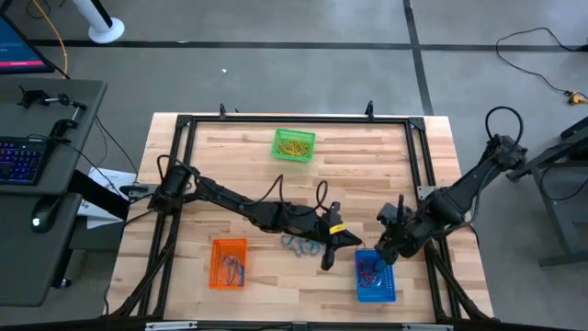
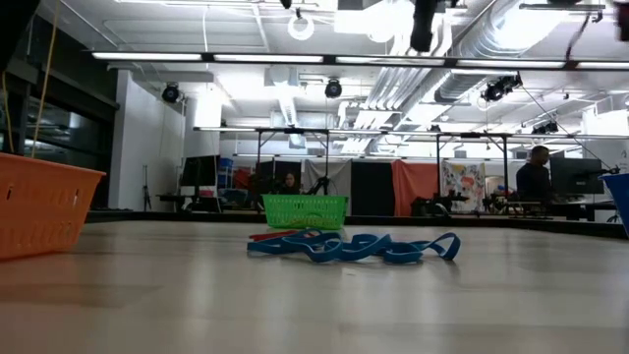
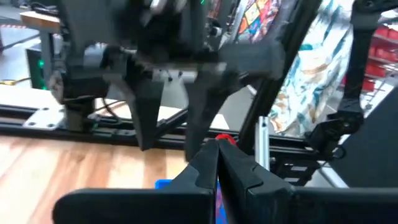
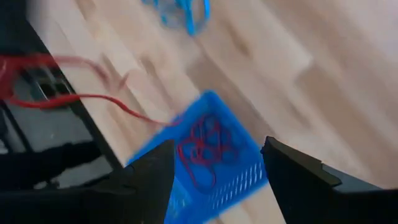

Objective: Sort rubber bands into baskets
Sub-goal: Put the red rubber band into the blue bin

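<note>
My left gripper (image 1: 355, 242) is shut on a red rubber band (image 3: 225, 138) beside the blue basket (image 1: 375, 277), which holds red bands (image 4: 205, 154). My right gripper (image 1: 390, 246) hangs open and empty above that basket (image 4: 217, 146). A heap of blue bands (image 1: 299, 244) lies on the table near the middle, with a red band beside it (image 2: 280, 234). The green basket (image 1: 294, 144) holds yellow bands. The orange basket (image 1: 228, 262) holds several bands. My left gripper pinches the red band (image 3: 227, 139) between its two fingertips; only a small red bit shows past the shut tips. In the right wrist view a thin red strand (image 4: 112, 102) runs toward the blue basket's rim; whether it is this band I cannot tell.
The two grippers stand close together at the blue basket's far side. A black frame (image 1: 184, 124) runs round the table top. Bare wood lies between the green basket and the arms. A desk with a keyboard (image 1: 20, 161) stands left of the table.
</note>
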